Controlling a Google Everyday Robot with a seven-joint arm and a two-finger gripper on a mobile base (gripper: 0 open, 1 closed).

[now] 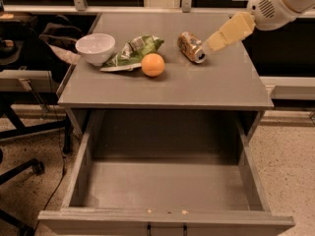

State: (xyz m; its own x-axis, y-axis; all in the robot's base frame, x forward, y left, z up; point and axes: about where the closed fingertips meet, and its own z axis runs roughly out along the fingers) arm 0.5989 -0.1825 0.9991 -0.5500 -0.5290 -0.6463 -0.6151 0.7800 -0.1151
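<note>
My gripper [213,42] hangs over the back right of the grey cabinet top [206,87], its beige tip just right of a brown drink can [191,47] that lies on its side. I cannot tell whether the tip touches the can. Left of the can rests an orange [152,65]. A crumpled green chip bag [134,52] lies behind the orange. A white bowl [95,48] stands at the far left. The gripper holds nothing that I can see.
Below the top, a deep grey drawer [167,191] is pulled fully out toward me, with nothing inside. An office chair base [19,171] stands on the speckled floor at the left. A railing and dark windows run behind the cabinet.
</note>
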